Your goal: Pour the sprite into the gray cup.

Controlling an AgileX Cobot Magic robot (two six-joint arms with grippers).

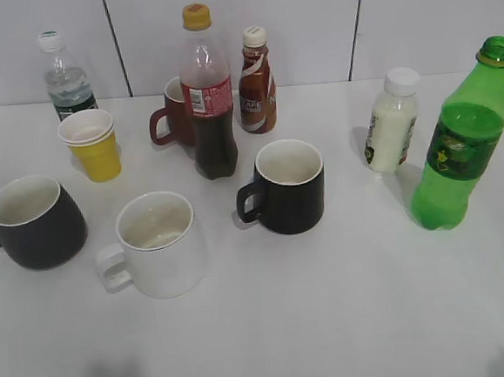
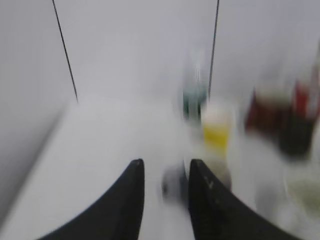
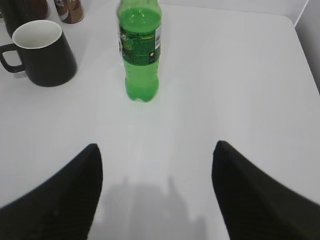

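Note:
The sprite [image 1: 459, 150], a capped green bottle, stands upright at the table's right side. It also shows in the right wrist view [image 3: 140, 55], ahead of my right gripper [image 3: 156, 145], which is wide open, empty and well short of it. The gray cup [image 1: 36, 223] stands at the far left with its handle pointing left. The left wrist view is blurred by motion. My left gripper [image 2: 165, 162] has a gap between its jaws and holds nothing. A dark blur beyond the jaws cannot be identified. Neither gripper shows in the exterior view.
A white mug [image 1: 156, 244] and a black mug [image 1: 289, 187] stand mid-table. Behind them are a cola bottle [image 1: 208, 96], a brown mug [image 1: 175, 116], a coffee bottle [image 1: 256, 82], stacked yellow cups [image 1: 93, 144], a water bottle [image 1: 64, 77] and a milk bottle [image 1: 393, 121].

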